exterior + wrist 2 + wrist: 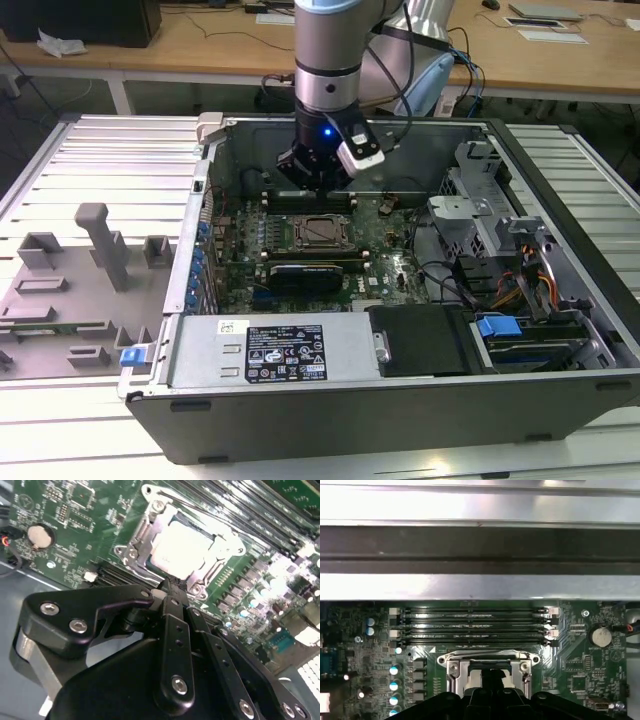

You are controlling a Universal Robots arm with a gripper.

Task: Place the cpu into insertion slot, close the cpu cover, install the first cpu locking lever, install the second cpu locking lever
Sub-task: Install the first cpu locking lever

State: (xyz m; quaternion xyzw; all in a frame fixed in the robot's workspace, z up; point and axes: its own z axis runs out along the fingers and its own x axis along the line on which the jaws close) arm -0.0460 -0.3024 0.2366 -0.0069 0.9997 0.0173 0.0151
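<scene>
In the exterior view, an open computer case (560,200) lies on a ribbed metal table (90,160), wooden desks (200,45) at twelve o'clock behind it, and the gripper (318,180) hangs just above the insertion slot (318,232). In the second wrist view the fingers (172,592) are pressed together, holding nothing, their tips at the six o'clock edge of the cpu cover (142,535) lying flat around the seated cpu (182,547). In the first wrist view, memory slots (472,625) run between the cover and the case wall.

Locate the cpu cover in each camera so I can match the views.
Exterior view: cpu cover lies in the middle of the green board, just below the tool.
Second wrist view: silver frame around the bright cpu, just beyond the tool.
First wrist view: frame edge at the picture's lower middle, next to the memory slots.
Shared landmark: the coin battery in both wrist views.
</scene>
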